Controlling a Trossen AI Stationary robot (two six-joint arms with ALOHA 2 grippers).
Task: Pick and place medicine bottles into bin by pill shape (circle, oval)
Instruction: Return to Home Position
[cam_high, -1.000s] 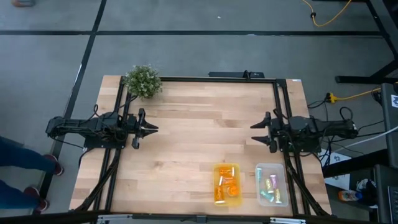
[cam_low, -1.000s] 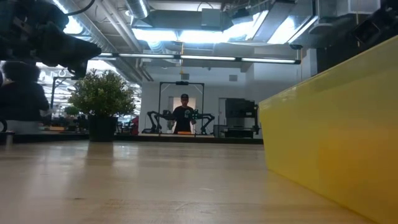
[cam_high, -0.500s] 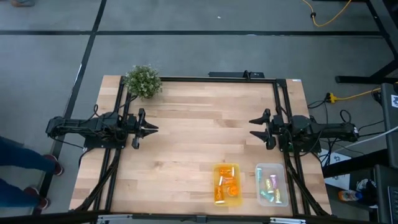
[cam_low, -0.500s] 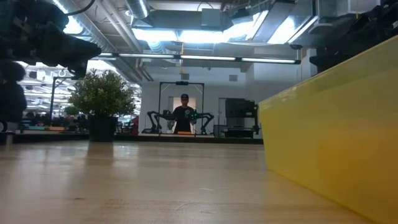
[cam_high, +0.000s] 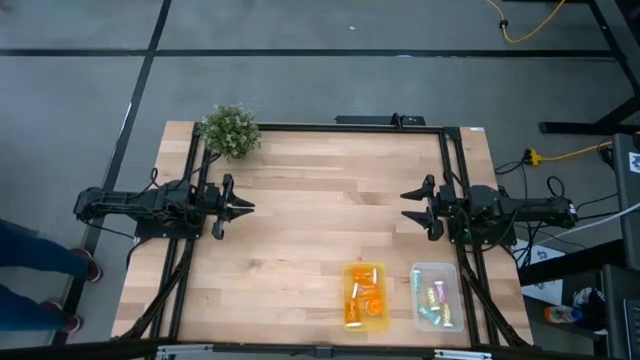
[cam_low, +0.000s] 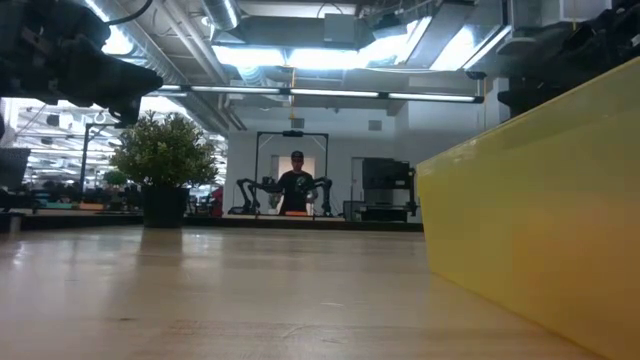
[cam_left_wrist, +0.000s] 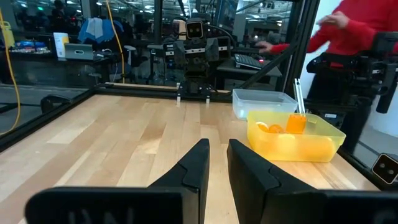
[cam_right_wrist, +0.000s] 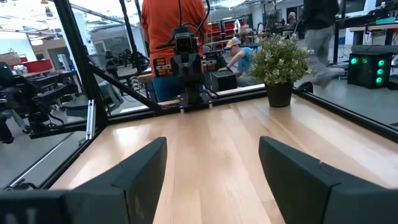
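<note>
Several translucent orange bottles (cam_high: 364, 295) lie in a yellow bin (cam_high: 349, 272) near the table's near edge. Several pale bottles with teal, purple and green caps (cam_high: 434, 298) lie in a clear bin (cam_high: 416, 272) to its right. My left gripper (cam_high: 247, 207) is shut and empty over the table's left side, pointing right. My right gripper (cam_high: 407, 208) is open and empty over the right side, pointing left. The left wrist view shows the yellow bin (cam_left_wrist: 273, 144), an orange bottle (cam_left_wrist: 296, 122) in it, and the clear bin (cam_left_wrist: 244, 106).
A potted green plant (cam_high: 229, 130) stands at the far left corner. Black rails run along the table's left and right sides. The bare wood between the grippers (cam_high: 325, 210) is free room. The yellow bin's wall (cam_low: 540, 220) fills the low view's right. People stand beyond the table.
My right gripper has shifted a little toward the table's left and far side and has stayed open. In the low view, a person at the left has gone out of the picture.
</note>
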